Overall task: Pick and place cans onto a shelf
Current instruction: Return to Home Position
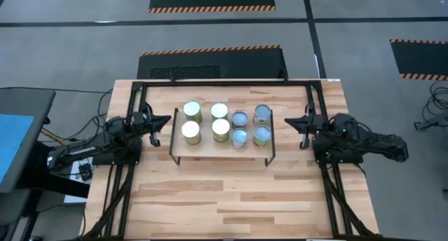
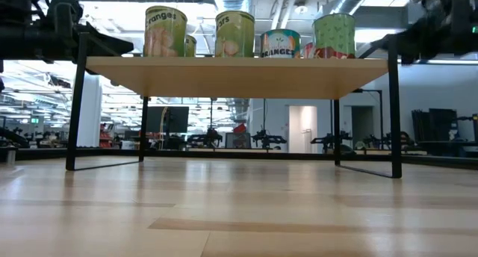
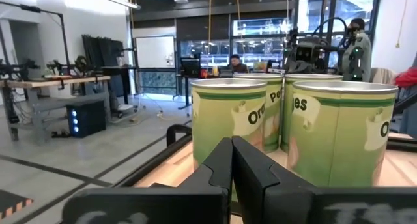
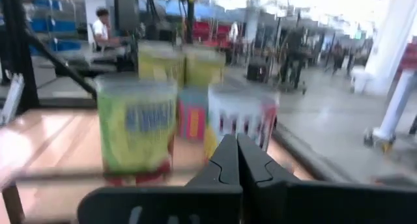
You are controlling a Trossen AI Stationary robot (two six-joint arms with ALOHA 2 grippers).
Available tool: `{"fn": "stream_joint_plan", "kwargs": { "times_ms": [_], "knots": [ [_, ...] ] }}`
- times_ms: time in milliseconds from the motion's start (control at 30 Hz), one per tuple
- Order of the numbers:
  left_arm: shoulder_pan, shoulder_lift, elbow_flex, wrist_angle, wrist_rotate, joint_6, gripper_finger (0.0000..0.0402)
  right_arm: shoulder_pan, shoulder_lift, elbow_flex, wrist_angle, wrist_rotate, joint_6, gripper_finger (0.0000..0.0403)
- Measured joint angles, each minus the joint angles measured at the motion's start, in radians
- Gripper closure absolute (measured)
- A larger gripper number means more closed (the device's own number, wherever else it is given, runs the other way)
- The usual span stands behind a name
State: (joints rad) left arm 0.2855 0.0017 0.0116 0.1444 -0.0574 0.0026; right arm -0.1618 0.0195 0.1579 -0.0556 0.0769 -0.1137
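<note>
Several cans [image 1: 221, 129] stand upright in two rows on the shelf [image 1: 221, 152], a light-wood board on black wire legs in the middle of the table. The left ones have whitish tops, the right ones silvery tops. In the low view they stand on the board [image 2: 239, 78]. My left gripper [image 1: 168, 120] is shut, held level just left of the shelf, pointing at the green-labelled cans [image 3: 339, 133]. My right gripper [image 1: 287, 120] is shut too, just right of the shelf, pointing at the cans [image 4: 137, 129]. Neither touches anything.
A black metal frame [image 1: 224, 83] runs around the table's far part and sides. The wooden tabletop [image 1: 224, 199] stretches toward the near edge in front of the shelf. A dark monitor [image 1: 17, 136] stands off the table's left side. People sit in the room beyond.
</note>
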Motion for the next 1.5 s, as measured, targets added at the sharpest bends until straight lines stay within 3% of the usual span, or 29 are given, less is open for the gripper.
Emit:
{"fn": "stream_joint_plan", "kwargs": {
  "times_ms": [233, 533, 933, 1500],
  "knots": [
    [0.000, 0.000, -0.001, -0.018, 0.004, -0.006, 0.0401, -0.041, -0.016, -0.149, 0.091, 0.001, 0.088, 0.0403],
    [0.000, 0.002, -0.002, -0.113, -0.010, -0.033, 0.0401, -0.051, -0.017, -0.150, 0.097, -0.022, 0.083, 0.0401],
    [0.000, 0.003, -0.003, -0.109, 0.009, -0.037, 0.0401, -0.051, 0.008, -0.151, 0.090, -0.003, 0.087, 0.0361],
    [0.000, 0.003, -0.004, -0.109, 0.009, 0.002, 0.0401, -0.051, 0.007, -0.152, 0.093, -0.002, 0.087, 0.0360]
  ]
}}
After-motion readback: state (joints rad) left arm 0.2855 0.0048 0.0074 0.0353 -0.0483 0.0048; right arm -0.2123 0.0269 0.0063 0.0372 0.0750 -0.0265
